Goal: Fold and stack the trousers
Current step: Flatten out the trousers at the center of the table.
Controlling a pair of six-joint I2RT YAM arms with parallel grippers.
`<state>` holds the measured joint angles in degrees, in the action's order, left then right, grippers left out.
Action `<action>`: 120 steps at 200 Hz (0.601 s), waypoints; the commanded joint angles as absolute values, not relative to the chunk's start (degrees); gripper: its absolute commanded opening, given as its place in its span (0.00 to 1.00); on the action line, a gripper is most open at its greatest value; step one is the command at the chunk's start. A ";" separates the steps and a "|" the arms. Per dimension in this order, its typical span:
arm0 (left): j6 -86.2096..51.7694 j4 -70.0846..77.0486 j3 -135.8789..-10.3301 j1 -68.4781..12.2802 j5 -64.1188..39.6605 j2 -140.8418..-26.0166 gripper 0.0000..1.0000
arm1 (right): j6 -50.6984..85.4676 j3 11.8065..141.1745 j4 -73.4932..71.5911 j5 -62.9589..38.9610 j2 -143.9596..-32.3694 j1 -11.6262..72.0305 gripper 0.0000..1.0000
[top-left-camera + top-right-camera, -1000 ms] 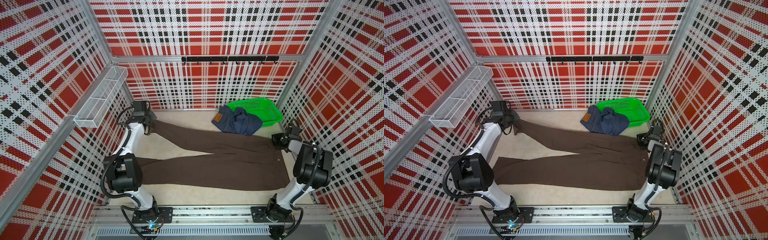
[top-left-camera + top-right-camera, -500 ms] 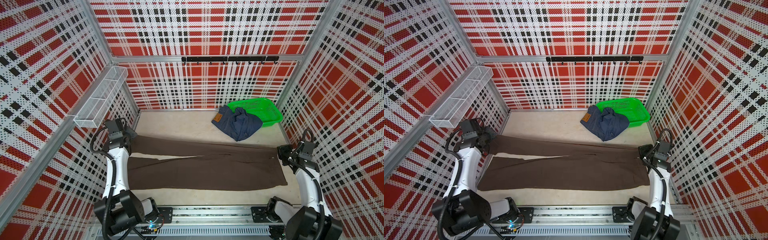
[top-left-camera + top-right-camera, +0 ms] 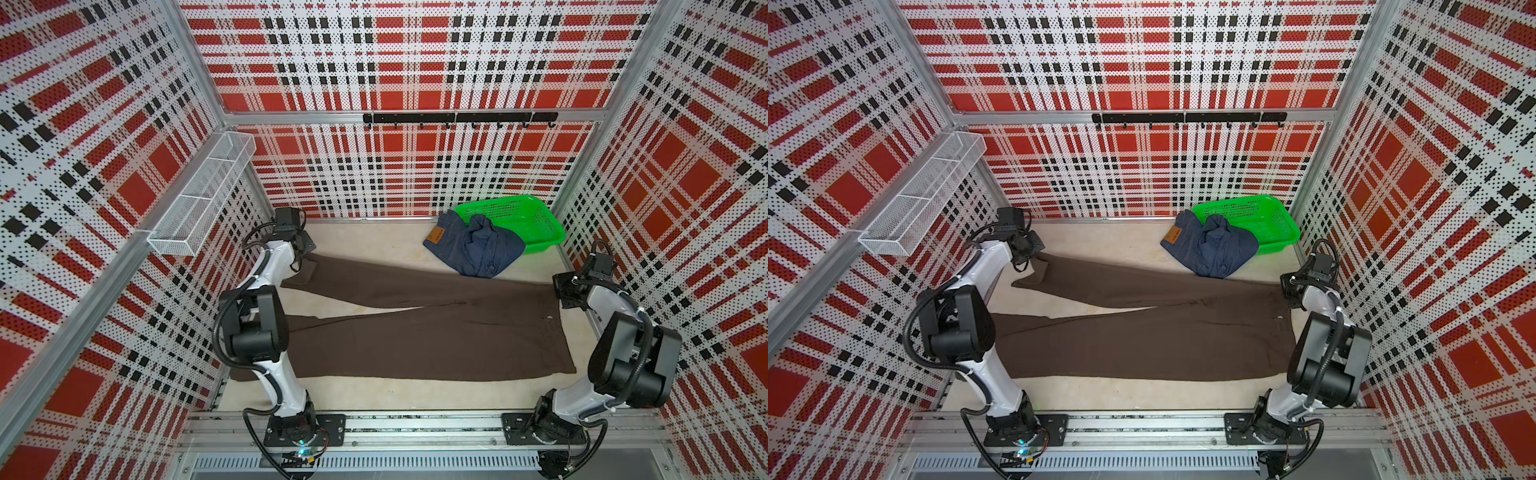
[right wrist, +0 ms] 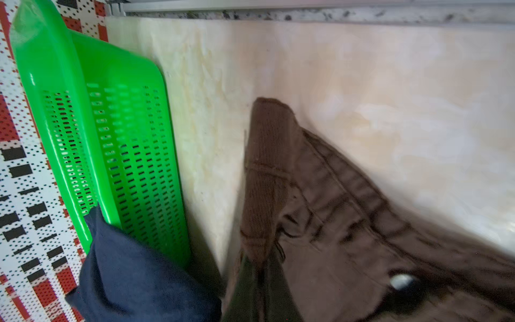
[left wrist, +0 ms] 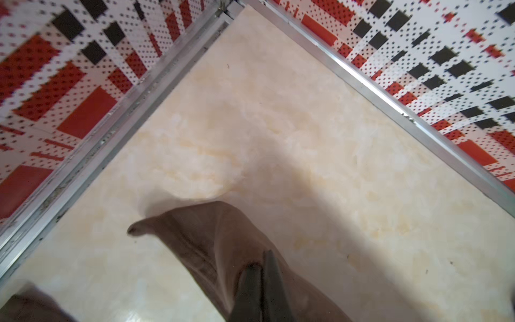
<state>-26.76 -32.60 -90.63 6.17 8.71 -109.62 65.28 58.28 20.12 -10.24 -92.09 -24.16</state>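
Brown pair (image 3: 415, 332) lies flat across the counter (image 3: 374, 237), waist toward the right arm, legs splayed in a V toward the left. Left pincer (image 5: 262, 269) is clamped on the far leg's hem (image 5: 195, 231), with the corner lifted off the counter. Right pincer (image 4: 259, 267) is clamped on the far waistband (image 4: 267, 167) corner. Jeans (image 3: 473, 249) sit crumpled at the back, half over the basket (image 3: 536, 220) rim, and their lower edge looks to touch the brown pair's far edge. Likely step: bring the far leg over onto the near one. Risks: both grips are thin pinches near the fabric edge and the cloth is soft, so a fast pull could strip it out. If the arms move out of sync, the fold will skew or bunch at the crotch. Dragging instead of lifting could snag the jeans and pull them along. The near hem is partly hidden under the left arm (image 3: 257, 328), but I can tell it's not pinned.
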 commanded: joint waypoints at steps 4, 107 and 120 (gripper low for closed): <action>-26.87 -35.34 -99.42 4.58 14.06 -115.91 0.00 | 66.62 61.74 17.24 -5.30 -96.66 -23.87 0.00; -26.19 -41.20 -116.54 3.67 14.63 -131.96 0.00 | 68.27 69.59 17.83 -3.34 -107.85 -20.36 0.00; -26.14 -41.46 -118.37 3.93 14.35 -133.39 0.00 | 68.64 70.52 17.80 -3.10 -108.91 -19.64 0.00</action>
<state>-26.68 -39.64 -115.31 2.96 12.47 -130.04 67.22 68.40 17.54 -6.48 -106.32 -20.49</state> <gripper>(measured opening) 0.056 0.064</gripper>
